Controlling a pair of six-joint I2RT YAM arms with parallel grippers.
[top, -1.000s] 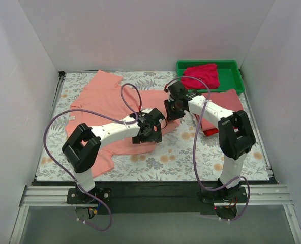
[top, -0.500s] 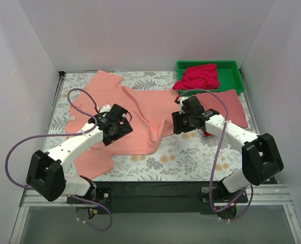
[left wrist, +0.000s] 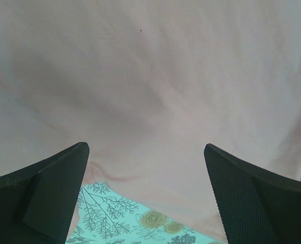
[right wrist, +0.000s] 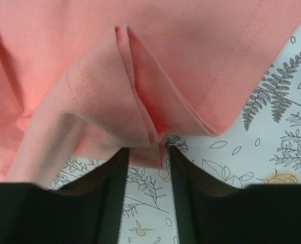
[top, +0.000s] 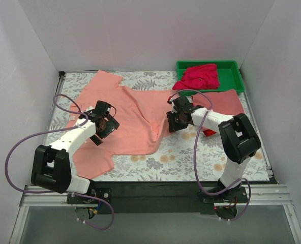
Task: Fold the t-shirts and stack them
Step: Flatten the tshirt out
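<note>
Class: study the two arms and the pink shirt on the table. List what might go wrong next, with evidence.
On the right gripper, the jaws are closing on only a thin folded edge of the salmon-pink t-shirt; pulling may slip it free.
The left gripper hangs, jaws open, over flat cloth, so one-sided pulling could bunch the shirt.
</note>
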